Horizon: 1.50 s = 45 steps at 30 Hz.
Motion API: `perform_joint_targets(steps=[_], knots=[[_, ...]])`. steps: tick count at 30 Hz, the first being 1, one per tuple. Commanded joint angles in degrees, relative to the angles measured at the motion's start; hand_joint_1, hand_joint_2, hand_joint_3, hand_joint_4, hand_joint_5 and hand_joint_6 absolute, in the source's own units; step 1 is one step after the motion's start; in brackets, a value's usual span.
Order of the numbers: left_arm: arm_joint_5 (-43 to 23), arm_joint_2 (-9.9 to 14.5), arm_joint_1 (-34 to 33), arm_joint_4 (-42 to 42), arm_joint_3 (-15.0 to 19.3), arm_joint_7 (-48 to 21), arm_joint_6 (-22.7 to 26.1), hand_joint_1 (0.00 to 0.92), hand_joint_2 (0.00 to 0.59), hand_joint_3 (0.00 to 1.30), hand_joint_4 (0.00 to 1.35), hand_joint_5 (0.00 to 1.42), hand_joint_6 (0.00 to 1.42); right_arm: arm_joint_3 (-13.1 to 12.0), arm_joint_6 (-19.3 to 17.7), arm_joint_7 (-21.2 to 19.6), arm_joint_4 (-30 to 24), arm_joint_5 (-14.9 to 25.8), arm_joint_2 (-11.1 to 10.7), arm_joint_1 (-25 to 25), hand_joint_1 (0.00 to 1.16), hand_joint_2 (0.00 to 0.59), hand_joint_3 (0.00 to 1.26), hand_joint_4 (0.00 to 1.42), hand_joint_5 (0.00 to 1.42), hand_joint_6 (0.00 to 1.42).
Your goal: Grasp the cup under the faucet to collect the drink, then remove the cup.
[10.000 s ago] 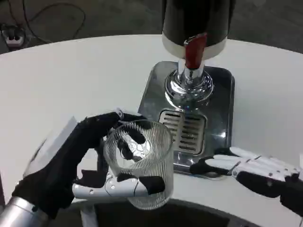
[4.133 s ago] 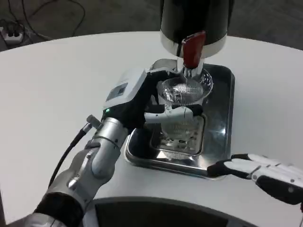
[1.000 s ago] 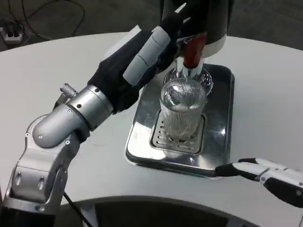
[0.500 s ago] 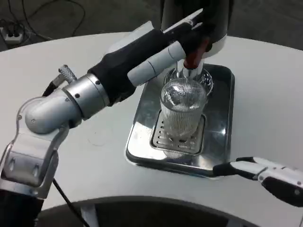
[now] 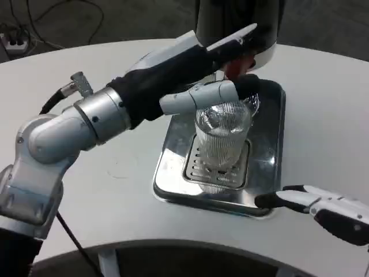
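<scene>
The cup [image 5: 222,138] stands upright on the drain grille [image 5: 219,164] of the steel tray [image 5: 271,156], directly beneath the faucet's red lever [image 5: 235,69], its long axis vertical. The left hand [image 5: 199,72] reaches over the cup's rim, fingers at the lever, holding no cup; whether it presses the lever cannot be told. The right hand [image 5: 323,209] is held open, clear of the cup; its height relative to the tray cannot be told. The dispenser [image 5: 239,23] blocks approach from behind.

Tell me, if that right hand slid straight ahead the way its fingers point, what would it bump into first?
Hard to say: the right hand points left, its fingertips overlapping the front corner of the metal drip tray in the image, but depth is unclear, so whether they are level with the tray or above it can't be told.
</scene>
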Motion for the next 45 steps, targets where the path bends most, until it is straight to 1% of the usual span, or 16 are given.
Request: perform_joint_targets(steps=[1,9,12,13,16,19,20,23,24,26,30,31,34,39,42,45], knots=[[3.6,1.6,0.5,-0.5,-3.0,-2.2,-0.9,0.0,0.095,0.01,0.04,0.14,0.08,0.4,0.5,-0.6,-0.8,-0.4,-0.5,-0.4,0.53,0.425,0.17,0.14,0.08,0.07],[6.2,1.7,0.6,0.8,-4.8,-1.9,-2.4,0.0,0.099,0.01,0.04,0.14,0.08,0.4,0.5,-0.7,-0.8,-0.4,-0.3,-0.3,0.53,0.425,0.17,0.14,0.08,0.07],[6.8,1.6,0.7,1.3,-5.1,-1.6,-2.8,0.0,0.101,0.01,0.04,0.14,0.08,1.1,0.9,-1.1,-0.8,-0.5,-0.7,-0.9,0.53,0.425,0.17,0.14,0.08,0.07],[7.2,1.7,0.6,1.4,-5.2,-1.4,-3.0,0.0,0.101,0.01,0.04,0.14,0.08,1.7,1.2,-1.5,-0.8,-0.7,-0.8,-1.3,0.53,0.425,0.17,0.14,0.08,0.07],[8.6,2.2,0.6,1.8,-5.6,-0.9,-3.9,0.0,0.102,0.01,0.04,0.14,0.08,5.0,3.0,-3.1,-0.8,-1.9,-1.3,-3.4,0.53,0.424,0.17,0.14,0.08,0.07],[9.3,2.5,0.7,2.0,-5.8,-0.6,-4.5,0.0,0.103,0.01,0.04,0.14,0.08,7.2,4.3,-3.9,-0.8,-2.8,-1.4,-4.7,0.56,0.41,0.17,0.14,0.08,0.07],[9.5,2.6,0.7,2.1,-5.8,-0.6,-4.7,0.0,0.101,0.01,0.04,0.14,0.08,7.9,4.8,-4.1,-0.8,-3.3,-1.4,-5.2,0.57,0.419,0.17,0.14,0.08,0.07],[10.2,2.8,0.8,2.2,-5.9,-0.3,-5.2,0.0,0.087,0.01,0.04,0.14,0.08,9.5,6.4,-4.6,-0.8,-4.4,-1.0,-6.5,0.64,0.396,0.18,0.15,0.08,0.09],[10.4,2.9,0.9,2.2,-5.9,-0.2,-5.4,0.0,0.085,0.01,0.04,0.14,0.08,10.1,7.1,-4.9,-0.8,-4.7,-0.7,-6.9,0.66,0.385,0.18,0.16,0.1,0.14],[10.6,2.9,0.9,2.3,-6.0,0.1,-5.7,0.0,0.074,0.01,0.04,0.14,0.08,11.2,8.3,-5.2,-0.8,-5.4,0.2,-7.5,0.72,0.327,0.2,0.18,0.13,0.22],[10.9,3.0,0.8,2.5,-6.2,0.6,-6.0,0.0,0.07,0.01,0.04,0.14,0.08,13.1,10.8,-5.6,-0.8,-7.0,3.3,-8.9,0.82,0.242,0.22,0.22,0.18,0.29],[10.9,2.9,0.8,2.7,-6.3,0.6,-6.0,0.0,0.071,0.02,0.04,0.13,0.07,13.6,11.5,-5.8,-0.8,-7.5,4.6,-9.5,0.84,0.22,0.22,0.23,0.18,0.29],[11.2,2.9,0.8,3.1,-6.7,0.7,-6.2,0.0,0.069,0.02,0.03,0.12,0.07,16.5,15.4,-6.2,-0.3,-9.0,9.0,-12.1,0.85,0.194,0.21,0.23,0.19,0.3],[11.7,2.9,0.8,3.6,-7.1,0.7,-6.5,0.0,0.062,0.02,0.03,0.11,0.05,19.8,18.2,-6.0,3.1,-10.5,13.5,-15.6,0.86,0.189,0.19,0.23,0.19,0.27],[11.7,3.0,1.0,3.7,-7.1,0.7,-6.6,0.0,0.06,0.02,0.03,0.11,0.05,21.2,19.0,-6.4,6.5,-11.1,15.9,-17.7,0.86,0.184,0.19,0.23,0.18,0.24],[11.7,3.0,1.1,3.8,-7.1,0.8,-6.5,0.0,0.059,0.02,0.03,0.11,0.05,22.9,19.4,-7.5,11.5,-11.4,18.9,-21.5,0.86,0.182,0.16,0.21,0.18,0.22]])
